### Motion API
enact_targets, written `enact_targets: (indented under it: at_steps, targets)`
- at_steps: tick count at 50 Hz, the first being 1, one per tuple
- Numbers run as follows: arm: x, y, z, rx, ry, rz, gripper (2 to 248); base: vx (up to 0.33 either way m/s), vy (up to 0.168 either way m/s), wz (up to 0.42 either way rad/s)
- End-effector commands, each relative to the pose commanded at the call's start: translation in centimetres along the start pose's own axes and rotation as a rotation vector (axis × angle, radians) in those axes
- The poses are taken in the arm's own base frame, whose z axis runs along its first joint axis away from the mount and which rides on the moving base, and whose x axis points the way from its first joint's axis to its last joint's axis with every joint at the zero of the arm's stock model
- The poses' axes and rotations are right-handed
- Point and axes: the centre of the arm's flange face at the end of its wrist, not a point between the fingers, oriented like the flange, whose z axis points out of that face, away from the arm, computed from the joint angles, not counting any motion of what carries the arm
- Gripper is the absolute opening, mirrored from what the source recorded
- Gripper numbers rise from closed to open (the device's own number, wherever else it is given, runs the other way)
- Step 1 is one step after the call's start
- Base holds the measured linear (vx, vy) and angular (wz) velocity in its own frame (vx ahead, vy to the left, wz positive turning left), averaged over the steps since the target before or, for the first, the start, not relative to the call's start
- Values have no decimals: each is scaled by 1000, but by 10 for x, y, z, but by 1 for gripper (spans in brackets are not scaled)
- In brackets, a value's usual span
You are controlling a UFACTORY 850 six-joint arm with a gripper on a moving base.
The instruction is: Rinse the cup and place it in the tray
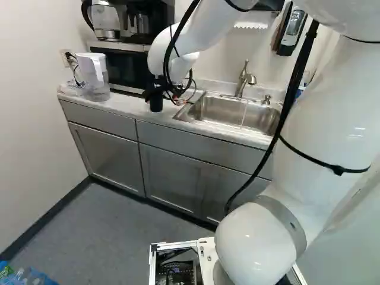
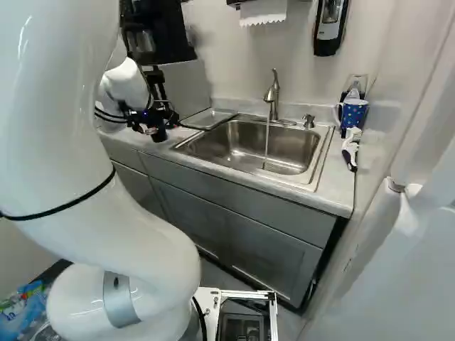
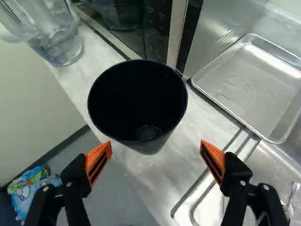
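While its 2 fingers stand apart, the gripper (image 3: 155, 145) faces the black cup (image 3: 137, 101), at the upper left of the right base view; advance centred, then close gently below the rim.

In the left base view, a pitcher (image 1: 94, 77) stands at the left end of the desk (image 1: 133, 107), and the microwave (image 1: 122, 70) is to the right of it. A coffee machine (image 1: 145, 21) sits on the microwave. The cup (image 3: 138, 103) stands on the desk, before the microwave. The tray (image 3: 249, 89) lies between the microwave and the sink (image 1: 237, 113). Behind the sink basin is the tap (image 1: 243, 80). In the right base view, the soap pump (image 2: 308, 121) is right of the tap; further right stands a mug (image 2: 353, 112), with a brush (image 2: 350, 148) before it.
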Motion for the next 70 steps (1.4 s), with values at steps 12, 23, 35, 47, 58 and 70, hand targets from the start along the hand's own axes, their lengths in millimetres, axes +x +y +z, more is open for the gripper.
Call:
enact_targets:
  at_steps: [12, 23, 35, 47, 58, 70]
  targets:
    - [-5, -2, 8, 3, 49, -2, 247, 0, 0, 0]
    - [-9, -4, 14, 6, 97, -5, 247, 0, 0, 0]
    - [-15, -6, 20, 9, 153, -8, 247, 0, 0, 0]
    - [-20, -9, 25, 13, 212, -10, 247, 0, 0, 0]
    - [-25, -11, 28, 17, 266, -13, 247, 0, 0, 0]
    - [-31, -13, 31, 21, 326, -15, 247, 0, 0, 0]
